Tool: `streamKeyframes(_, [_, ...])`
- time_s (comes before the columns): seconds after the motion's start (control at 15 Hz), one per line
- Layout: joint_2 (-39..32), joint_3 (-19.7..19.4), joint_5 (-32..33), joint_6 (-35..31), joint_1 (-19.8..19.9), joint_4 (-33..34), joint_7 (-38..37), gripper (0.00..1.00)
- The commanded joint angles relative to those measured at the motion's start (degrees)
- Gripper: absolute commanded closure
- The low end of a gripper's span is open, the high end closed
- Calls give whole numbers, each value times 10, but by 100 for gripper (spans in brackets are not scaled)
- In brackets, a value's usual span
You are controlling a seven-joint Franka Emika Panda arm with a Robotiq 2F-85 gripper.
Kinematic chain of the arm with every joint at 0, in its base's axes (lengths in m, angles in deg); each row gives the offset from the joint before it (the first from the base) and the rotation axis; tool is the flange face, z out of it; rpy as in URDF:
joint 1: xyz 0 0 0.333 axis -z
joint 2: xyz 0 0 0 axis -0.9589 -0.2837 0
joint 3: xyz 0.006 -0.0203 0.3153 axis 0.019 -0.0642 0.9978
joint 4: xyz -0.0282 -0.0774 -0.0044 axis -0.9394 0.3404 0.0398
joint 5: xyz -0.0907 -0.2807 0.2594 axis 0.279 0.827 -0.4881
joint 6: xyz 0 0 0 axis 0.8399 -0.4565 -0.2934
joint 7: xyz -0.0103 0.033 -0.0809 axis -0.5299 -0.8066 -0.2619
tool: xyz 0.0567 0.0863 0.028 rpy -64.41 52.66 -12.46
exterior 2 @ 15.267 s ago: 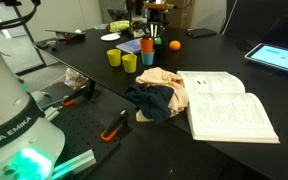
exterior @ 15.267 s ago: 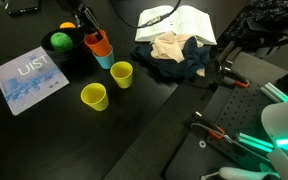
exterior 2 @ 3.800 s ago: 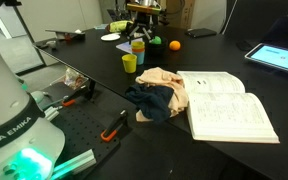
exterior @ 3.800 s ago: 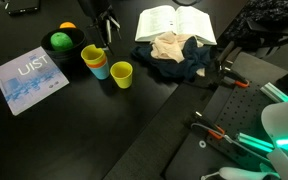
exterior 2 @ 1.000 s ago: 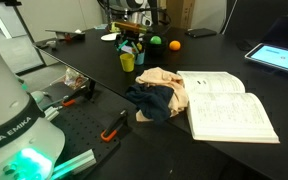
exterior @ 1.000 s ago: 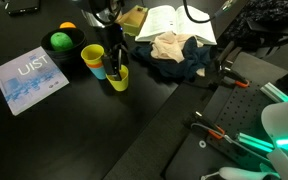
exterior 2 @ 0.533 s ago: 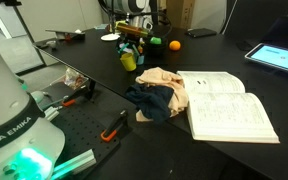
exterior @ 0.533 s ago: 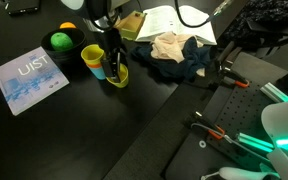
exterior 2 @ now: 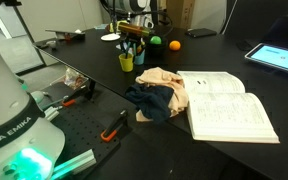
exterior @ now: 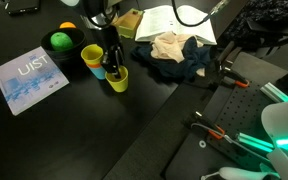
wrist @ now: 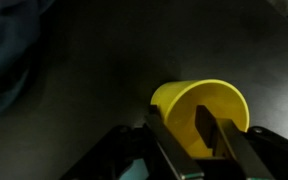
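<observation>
Item: cup [wrist: 199, 100], yellow, upright on table [exterior: 44, 130], beside cup stack [exterior: 92, 58]. Gripper [wrist: 189, 140]: fingers straddle its wall (whether pinched, cannot tell). Handling: best squeezed squarely, gently, lest it tip.

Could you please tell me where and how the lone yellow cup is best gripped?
Grip the lone yellow cup by its thin rim wall, from straight above: it stands upright, mouth open, so the claw fits one finger inside, one outside.
</observation>
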Motion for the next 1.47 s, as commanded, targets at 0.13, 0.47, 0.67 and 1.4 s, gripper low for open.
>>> streamKeyframes(0.13, [-1, 0, 6, 11, 2, 13, 11, 95])
streamKeyframes(0.47, [1, 2, 3, 24, 5, 19, 17, 93])
streamKeyframes(0.67, [13, -1, 8, 57, 1, 33, 14, 93])
streamKeyframes(1.4, [67, -5, 45, 204, -21, 119, 11, 93])
